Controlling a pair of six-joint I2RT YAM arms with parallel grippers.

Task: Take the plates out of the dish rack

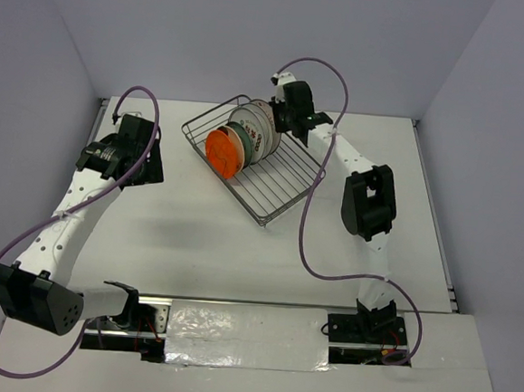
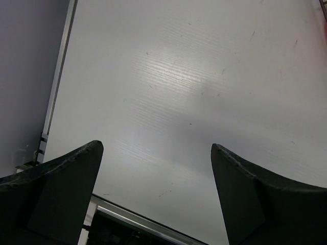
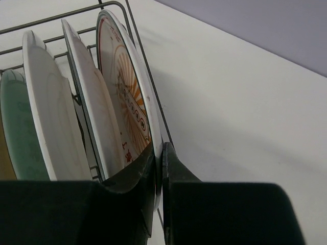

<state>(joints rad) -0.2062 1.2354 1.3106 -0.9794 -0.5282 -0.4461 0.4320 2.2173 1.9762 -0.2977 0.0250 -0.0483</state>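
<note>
The grey wire dish rack (image 1: 280, 193) sits at the table's back middle with several plates standing on edge in it. The orange-backed plate (image 1: 223, 154) is at the front left of the row. My right gripper (image 1: 284, 118) is shut on the rim of the rearmost plate, white with red motifs (image 3: 124, 92); the rim sits between the fingers (image 3: 159, 163). Beside it stand two white plates (image 3: 51, 112) and a grey-green plate (image 3: 15, 127). My left gripper (image 1: 142, 164) is open and empty over bare table at the left (image 2: 156, 148).
Purple cables loop from both arms over the table. The table's left edge rail (image 2: 53, 97) runs beside my left gripper. Grey walls close in the back and both sides.
</note>
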